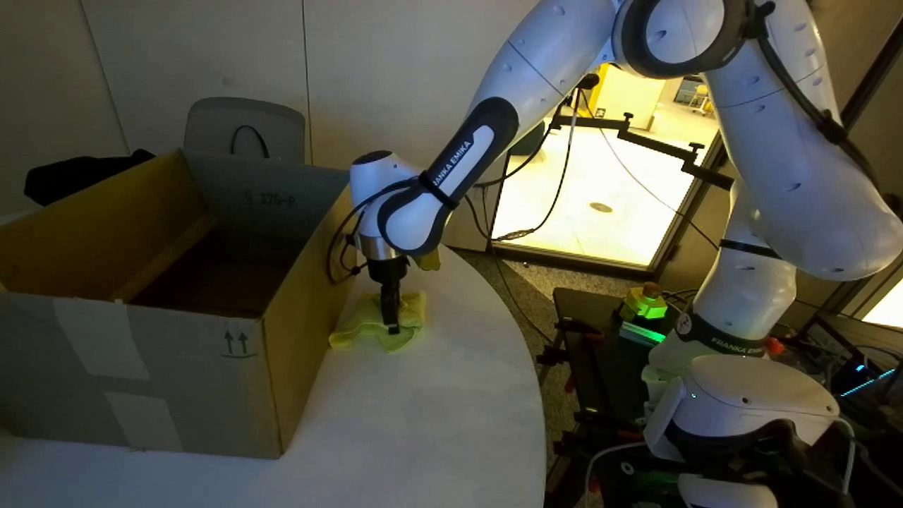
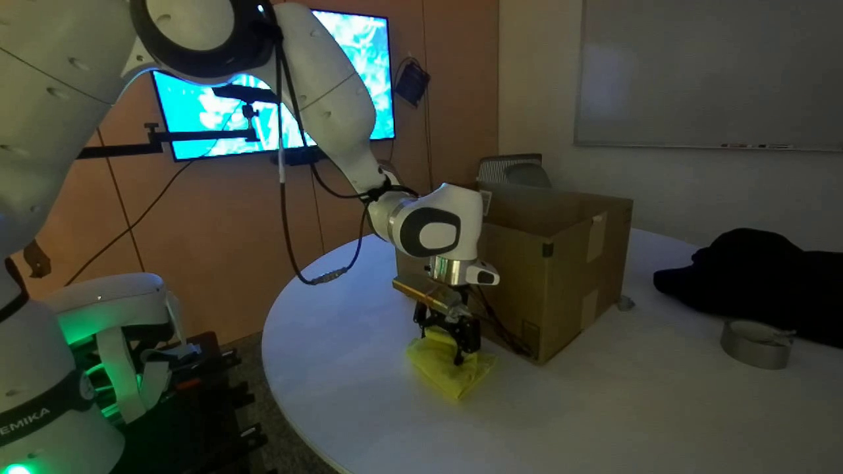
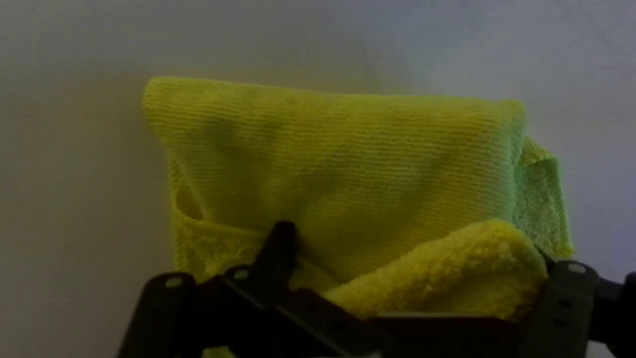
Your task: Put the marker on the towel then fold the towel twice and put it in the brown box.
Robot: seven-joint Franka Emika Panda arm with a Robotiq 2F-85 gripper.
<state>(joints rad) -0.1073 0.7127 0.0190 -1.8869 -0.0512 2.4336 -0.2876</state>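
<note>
The yellow-green towel (image 1: 405, 340) lies folded and creased on the white table beside the brown box. It also shows in an exterior view (image 2: 454, 383) and in the wrist view (image 3: 348, 134). My gripper (image 1: 391, 314) points down onto the towel, its tips at the cloth, as in an exterior view (image 2: 441, 345). In the wrist view the gripper (image 3: 415, 243) has its fingers wide apart, with a raised towel flap between them; the right fingertip is mostly hidden behind that flap. The brown box (image 1: 190, 395) stands open-topped close beside the gripper, also in an exterior view (image 2: 510, 289). The marker is hidden.
The round white table (image 1: 423, 437) has its curved edge on the robot's side. A roll of grey tape (image 2: 756, 345) and a black cloth heap (image 2: 757, 283) lie beyond the box. A grey chair (image 1: 247, 127) stands behind it. Cables hang along the arm near the box wall.
</note>
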